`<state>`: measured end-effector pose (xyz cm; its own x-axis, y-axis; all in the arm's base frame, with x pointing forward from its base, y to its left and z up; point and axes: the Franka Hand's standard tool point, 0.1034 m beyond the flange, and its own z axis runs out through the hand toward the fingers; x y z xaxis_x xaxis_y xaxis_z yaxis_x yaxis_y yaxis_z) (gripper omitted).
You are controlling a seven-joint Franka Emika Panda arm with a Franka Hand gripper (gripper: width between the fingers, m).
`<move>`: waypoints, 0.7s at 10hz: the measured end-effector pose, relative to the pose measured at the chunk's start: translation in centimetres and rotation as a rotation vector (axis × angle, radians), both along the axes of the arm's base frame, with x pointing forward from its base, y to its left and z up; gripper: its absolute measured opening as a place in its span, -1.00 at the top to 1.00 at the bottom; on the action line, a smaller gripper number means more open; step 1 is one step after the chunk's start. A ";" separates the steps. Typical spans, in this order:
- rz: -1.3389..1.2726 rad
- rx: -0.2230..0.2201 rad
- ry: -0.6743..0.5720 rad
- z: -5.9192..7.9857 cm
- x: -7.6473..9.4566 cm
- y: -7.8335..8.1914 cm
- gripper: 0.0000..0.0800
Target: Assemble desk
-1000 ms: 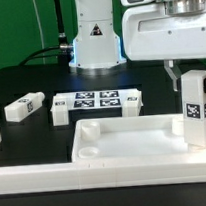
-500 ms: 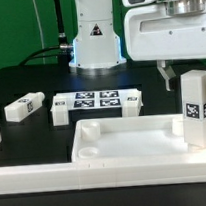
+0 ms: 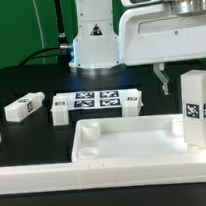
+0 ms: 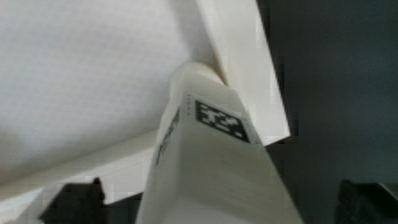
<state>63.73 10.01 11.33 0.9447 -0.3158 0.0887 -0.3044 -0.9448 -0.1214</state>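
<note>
gripper point(image 4: 222, 198): hung right above the standing leg, with its chunky white body filling the upper corner on the exterior view's right.
jaws: spread open, nothing clamped. In the wrist view the two dark fingertips point(image 4: 80, 203) sat on either side of the leg with a gap on each side. The exterior view only showed one finger point(image 3: 162, 81), clearly apart from the leg on the exterior view's left of it.
standing leg point(image 3: 199, 108): upright on its own, tag facing the exterior camera, planted in the desk top's corner on the exterior view's right. Couldn't tell how far it was seated in the corner.
desk top point(image 3: 134, 139): lay flat on the black table point(image 3: 29, 82) with the rim up, close to the front edge. A round socket point(image 3: 86, 149) sat open at the corner on the exterior view's left.
loose leg point(image 3: 24, 107): lay on its side on the table, well apart from the desk top, off toward the exterior view's left.
marker board point(image 3: 98, 99): flat on the table behind the desk top, between the loose leg and the standing leg as the exterior view saw it.
white piece point(image 3: 59, 112): small thing just beside the marker board's end on the exterior view's left; honestly couldn't tell what it was.
rail point(image 3: 32, 177): long white strip along the table's front edge.
robot base point(image 3: 93, 37): stood at the back, behind the marker board.
</note>
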 end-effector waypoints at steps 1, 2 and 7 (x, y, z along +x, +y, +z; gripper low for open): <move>0.107 -0.014 -0.009 0.0 0.0 0.1 -0.62; 0.206 -0.026 -0.018 0.0 0.0 0.2 -0.62; 0.644 -0.081 -0.056 0.0 0.0 0.3 -0.62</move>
<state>63.68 10.31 11.32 0.9359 0.3216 0.1434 0.3303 -0.9430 -0.0409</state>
